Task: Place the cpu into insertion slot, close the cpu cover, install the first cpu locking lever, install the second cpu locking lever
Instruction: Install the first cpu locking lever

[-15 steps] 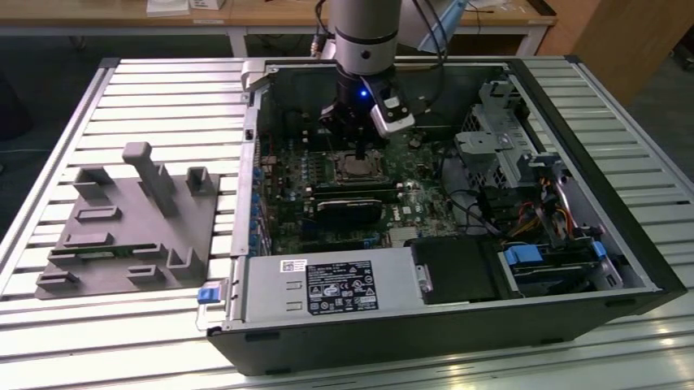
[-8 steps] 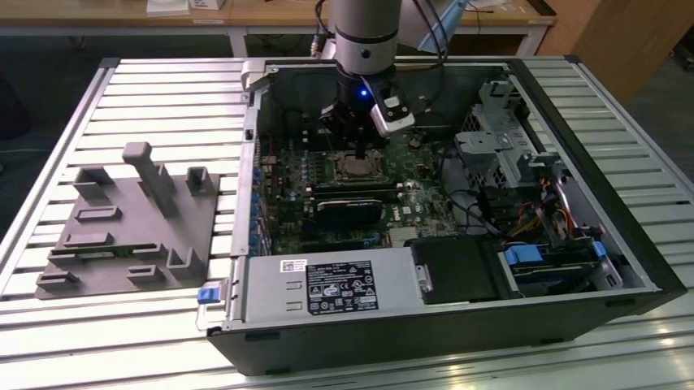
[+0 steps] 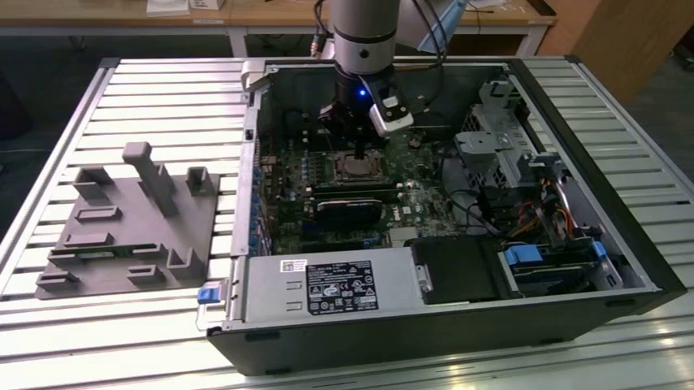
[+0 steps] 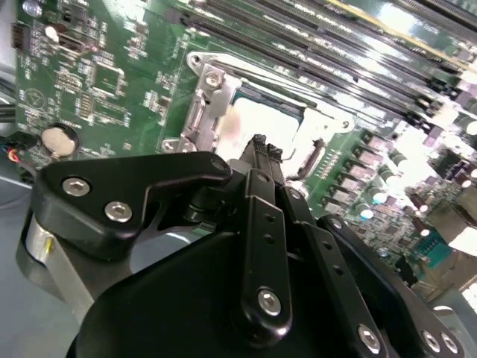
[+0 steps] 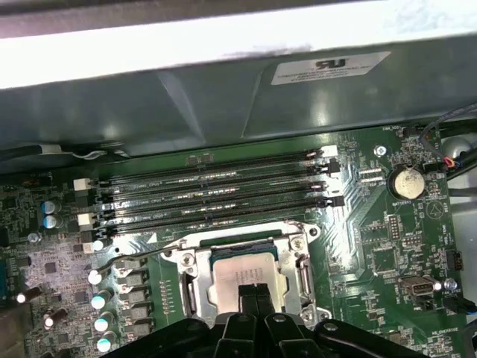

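Just below the end effector [image 5: 253, 291], pinched together and carrying nothing, with contact impossible to judge: the cpu [image 5: 242, 270]. Seated already in the insertion slot [image 5: 246, 246] and framed by the cpu cover [image 5: 195, 280], apparently folded flat around it. Beyond the closed tips, rows of long black memory slots [image 5: 216, 198] across the green circuit board [image 5: 373, 246]. Likely light, rigid and slick across its metal top, with delicate contacts underneath. Best taken by opposite edges, never pressed hard from above. From the exterior view, seen reaching down into an open computer case [image 3: 434, 325] on the slatted counter [image 3: 162, 97].
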You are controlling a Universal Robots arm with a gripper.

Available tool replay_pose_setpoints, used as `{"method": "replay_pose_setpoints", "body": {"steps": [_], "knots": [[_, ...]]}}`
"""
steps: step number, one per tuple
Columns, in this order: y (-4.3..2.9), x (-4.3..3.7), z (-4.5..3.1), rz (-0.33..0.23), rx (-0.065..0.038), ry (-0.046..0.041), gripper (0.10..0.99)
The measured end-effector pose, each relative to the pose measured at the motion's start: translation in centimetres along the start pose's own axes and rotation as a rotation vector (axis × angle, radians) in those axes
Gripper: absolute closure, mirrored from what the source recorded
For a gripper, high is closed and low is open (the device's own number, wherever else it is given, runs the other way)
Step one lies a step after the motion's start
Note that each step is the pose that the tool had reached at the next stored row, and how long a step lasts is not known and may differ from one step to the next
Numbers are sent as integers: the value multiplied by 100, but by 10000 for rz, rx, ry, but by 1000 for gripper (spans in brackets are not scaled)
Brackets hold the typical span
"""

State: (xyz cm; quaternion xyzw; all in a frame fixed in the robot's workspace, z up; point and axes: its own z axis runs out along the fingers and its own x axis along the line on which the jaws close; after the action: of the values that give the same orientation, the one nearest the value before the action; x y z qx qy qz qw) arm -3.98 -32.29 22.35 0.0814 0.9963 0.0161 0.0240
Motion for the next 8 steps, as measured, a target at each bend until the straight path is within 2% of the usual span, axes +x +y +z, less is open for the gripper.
{"method": "replay_pose_setpoints", "body": {"steps": [8], "knots": [[-40,247,-12,0,-3,-6,980]]}}
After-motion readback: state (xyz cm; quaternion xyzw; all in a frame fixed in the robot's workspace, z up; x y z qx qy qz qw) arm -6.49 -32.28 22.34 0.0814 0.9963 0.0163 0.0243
